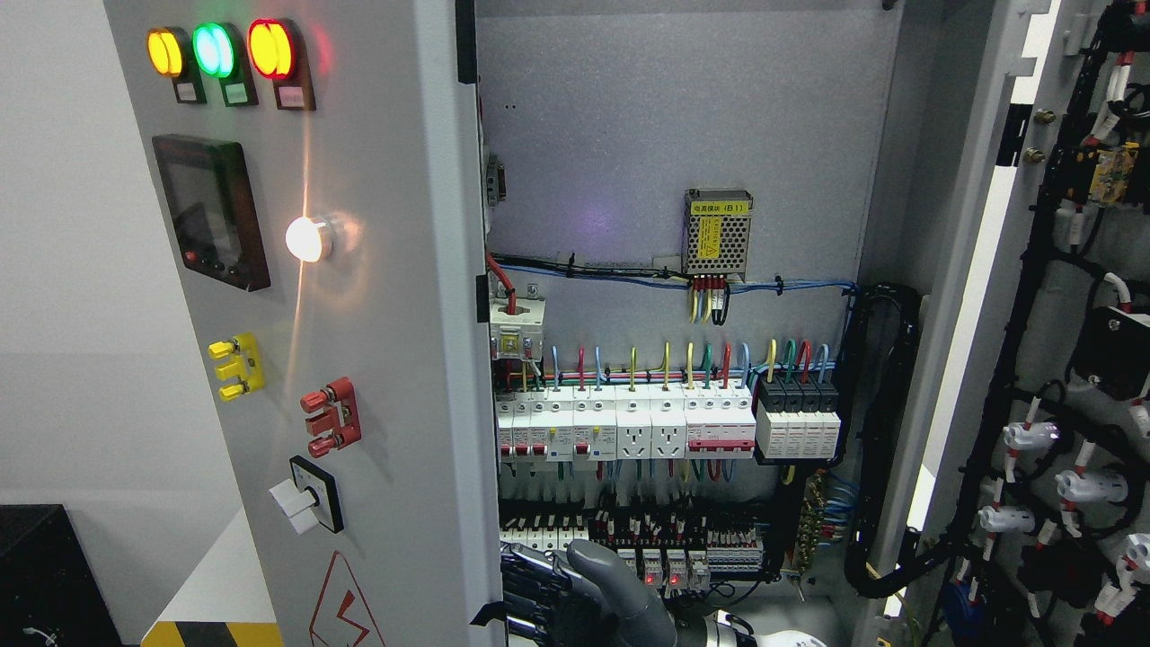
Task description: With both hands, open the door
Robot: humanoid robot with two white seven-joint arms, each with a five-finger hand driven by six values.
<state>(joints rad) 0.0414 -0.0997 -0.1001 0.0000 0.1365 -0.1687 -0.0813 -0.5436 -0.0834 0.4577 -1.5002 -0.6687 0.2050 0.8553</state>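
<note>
The electrical cabinet stood with the right door swung wide and the left door only partly open. The left door (359, 359) faced outward at an angle, its outer panel showing three lit indicator lamps (218, 50) in amber, green and red along the top, a dark display unit (211, 211) under them, a glowing white lamp (308, 238), a yellow terminal block (237, 366), a red terminal block (332, 416) and a rotary switch (305, 496) lower down. The right door (1060, 359) hung open at the far right, its inner face crowded with black cable looms and white connectors. Between them the cabinet interior (674, 135) lay exposed: a perforated power supply (717, 234) with a yellow label, a row of white circuit breakers (629, 427) fed by coloured wires, and banks of relays (665, 548) beneath. At the bottom edge, just right of the left door's edge, a dark grey robot hand (575, 593) reached up; its wrist led down toward the right, so I took it for the right hand. Its fingers were curled near the door's lower edge, but I could not tell whether they gripped the door or merely rested beside it. The left hand did not show anywhere.
</note>
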